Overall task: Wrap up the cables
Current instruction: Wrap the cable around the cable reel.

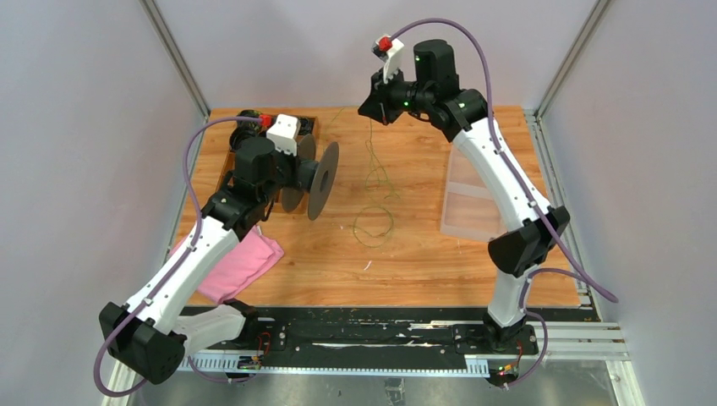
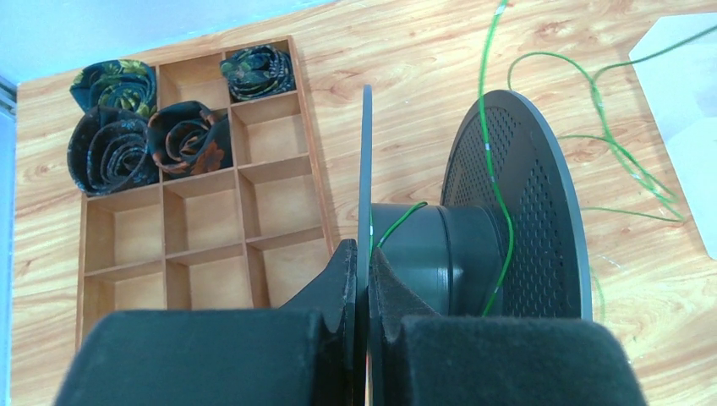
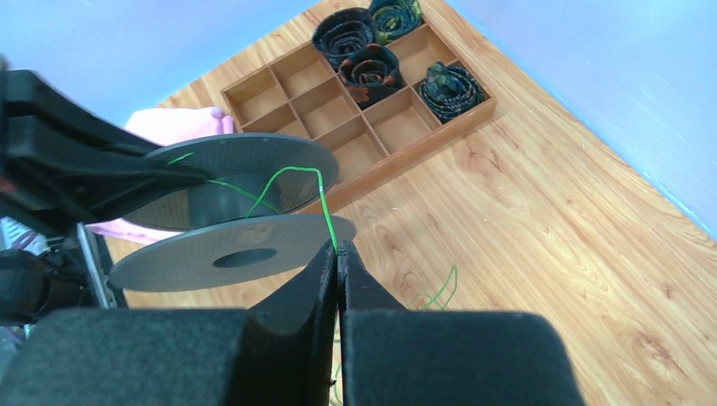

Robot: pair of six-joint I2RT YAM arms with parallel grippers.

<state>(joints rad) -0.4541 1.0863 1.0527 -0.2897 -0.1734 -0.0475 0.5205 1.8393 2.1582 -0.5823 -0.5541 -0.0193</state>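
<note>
A thin green cable (image 1: 373,190) hangs from my right gripper and lies in loose loops on the wooden table. My left gripper (image 2: 363,254) is shut on one flange of a dark grey spool (image 2: 516,211), held above the table's left part (image 1: 317,178). The cable runs over the spool's hub (image 2: 495,178). My right gripper (image 3: 337,249) is shut on the cable (image 3: 325,203), raised high at the back (image 1: 372,106). From there the cable leads to the spool (image 3: 228,220).
A wooden compartment tray (image 2: 190,228) with several rolled dark ties (image 2: 114,148) sits at the back left. A pink cloth (image 1: 241,262) lies front left. A clear plastic bin (image 1: 469,203) stands on the right.
</note>
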